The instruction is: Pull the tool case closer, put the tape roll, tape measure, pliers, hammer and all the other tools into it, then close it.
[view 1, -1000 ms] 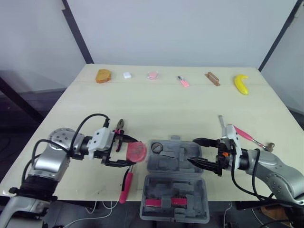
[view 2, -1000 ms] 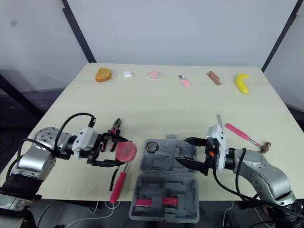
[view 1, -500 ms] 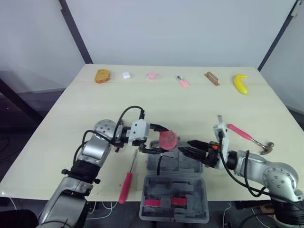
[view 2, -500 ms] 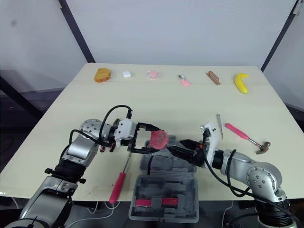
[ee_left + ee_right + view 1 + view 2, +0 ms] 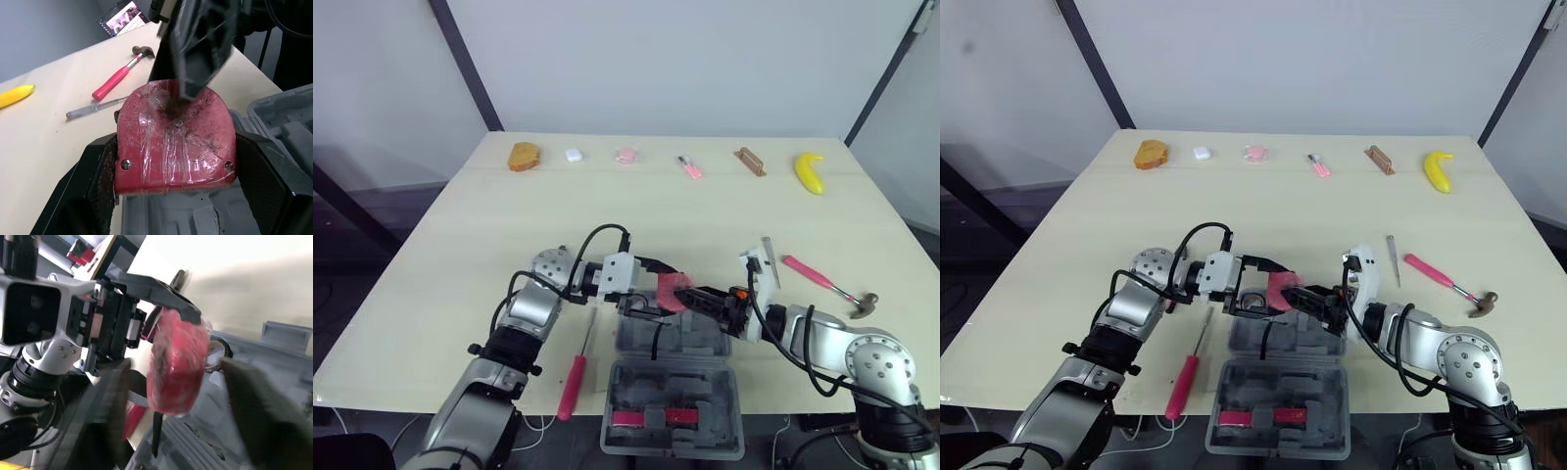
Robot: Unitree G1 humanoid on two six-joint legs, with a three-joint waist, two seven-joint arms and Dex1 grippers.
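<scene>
The table [image 5: 636, 211] carried all items. The tool case [image 5: 651, 387] lay open at the near edge, with its grey tray toward the table centre and its lid toward the robot.

The left gripper [image 5: 1263, 291] was positioned over the tray. Its two fingers were spread to the width of the tape measure [image 5: 171, 147] and clamped on its opposite edges. The tape measure, red and covered in clear wrap, was held in the air above the tray, not resting in any recess.

The right gripper [image 5: 697, 296] reached in from the right side at the same height. Its fingers were parted wide and stood either side of the tape measure. In the left wrist view, one finger lay against the upper face of the tape measure, with no grip closed on it.

The hammer [image 5: 827, 287], with a pink handle, lay on the table to the right of the case, well apart from it. A pink-handled screwdriver [image 5: 572, 382] lay just left of the case. A slim clear-handled screwdriver [image 5: 769, 257] lay between the hammer and the right arm.

The tape roll [image 5: 218, 354] lay in the tray beneath the tape measure.

A banana [image 5: 811, 173] lay at the far edge.
</scene>
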